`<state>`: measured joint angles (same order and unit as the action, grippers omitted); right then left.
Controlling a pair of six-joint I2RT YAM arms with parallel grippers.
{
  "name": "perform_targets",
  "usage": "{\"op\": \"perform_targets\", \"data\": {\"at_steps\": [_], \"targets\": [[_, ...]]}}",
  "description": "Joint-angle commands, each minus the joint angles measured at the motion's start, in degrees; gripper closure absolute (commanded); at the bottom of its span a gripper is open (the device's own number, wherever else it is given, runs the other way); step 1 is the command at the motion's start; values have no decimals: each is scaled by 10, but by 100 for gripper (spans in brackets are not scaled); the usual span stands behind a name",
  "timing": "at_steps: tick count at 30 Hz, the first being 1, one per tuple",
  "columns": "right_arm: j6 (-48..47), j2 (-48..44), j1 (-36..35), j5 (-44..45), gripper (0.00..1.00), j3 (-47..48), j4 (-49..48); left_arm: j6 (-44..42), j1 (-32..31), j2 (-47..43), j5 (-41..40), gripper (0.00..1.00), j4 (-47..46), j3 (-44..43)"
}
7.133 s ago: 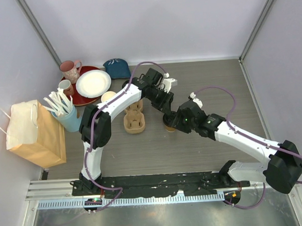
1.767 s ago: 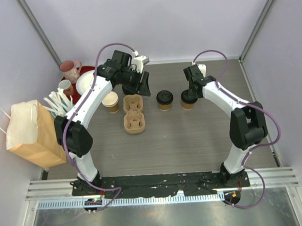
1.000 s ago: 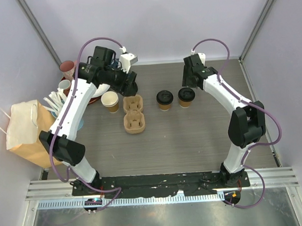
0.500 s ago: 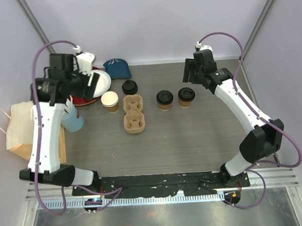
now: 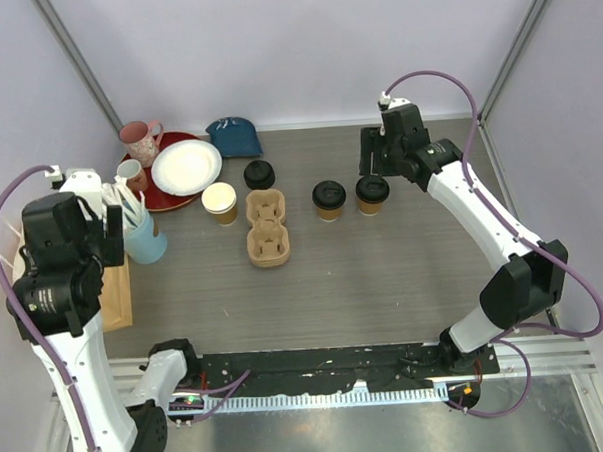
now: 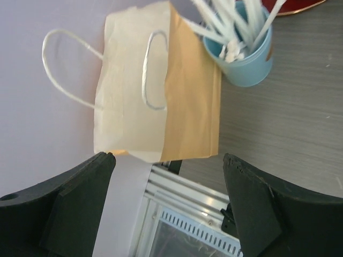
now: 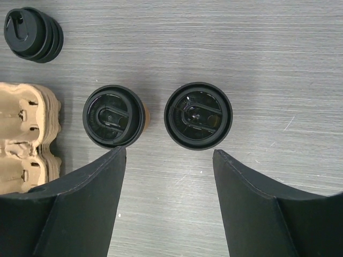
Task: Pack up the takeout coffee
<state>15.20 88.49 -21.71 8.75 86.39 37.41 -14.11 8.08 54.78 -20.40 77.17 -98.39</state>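
The right pincer (image 7: 169, 151) hangs above the table (image 7: 278, 59) with its two fingers spread wide, and it holds nothing. Just past its fingertips stand the two takeout coffees, upright and side by side, close to each other but not touching. The first lidded cup (image 7: 114, 116) is directly ahead of the finger on the left-arm side. The second lidded cup (image 7: 198, 115) sits ahead of the gap between the fingers, a little nearer to the other finger. Neither finger touches a cup.

Further to the left-arm side of this pincer lies the cardboard cup carrier (image 7: 24, 138), just beside the first lidded cup, and its pockets which I can see are empty. Beyond the carrier, farther from the pincer, is a stack of black lids (image 7: 33, 34). From above I see also a lidless cup (image 5: 219, 202) with something pale inside, next to the carrier on the side away from the right pincer.

The left pincer (image 6: 169, 156) is well apart from the coffees, raised at the left edge of the table. Its fingers are also spread wide and grasp nothing. Under it and ahead of its fingertips is a brown paper bag (image 6: 161, 85) with white cord handles; whether its mouth is open I cannot tell. Beside the bag, toward the middle of the table, stands a light blue cup (image 6: 245, 67) full of white utensils. Just behind that cup, a white plate (image 5: 187, 167) rests on a red plate (image 5: 163, 199), with a pink mug (image 5: 140, 141) and a dark blue cloth (image 5: 234, 136) near them.
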Motion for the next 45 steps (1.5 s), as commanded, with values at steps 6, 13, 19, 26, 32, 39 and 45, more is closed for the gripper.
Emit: {"op": "perform_targets", "data": {"at_steps": [6,13,19,26,32,39,45], "targets": [[-23,-30,-14,9,29,39,28,-29,16,1,-111,9,-111,106],[-27,-51,-14,24,29,21,31,-52,40,37,-144,15,-233,138],[-32,-53,-13,28,29,13,34,-45,62,66,-85,32,-249,136],[-43,-64,-14,36,29,7,35,-73,109,92,-29,83,-264,121],[-41,-70,-13,36,29,2,35,-72,111,90,-2,100,-236,92],[-31,-77,-13,22,29,2,30,-77,110,112,41,100,-174,-100],[-23,-88,-13,0,29,6,28,-109,109,170,51,100,-135,-251]]}}
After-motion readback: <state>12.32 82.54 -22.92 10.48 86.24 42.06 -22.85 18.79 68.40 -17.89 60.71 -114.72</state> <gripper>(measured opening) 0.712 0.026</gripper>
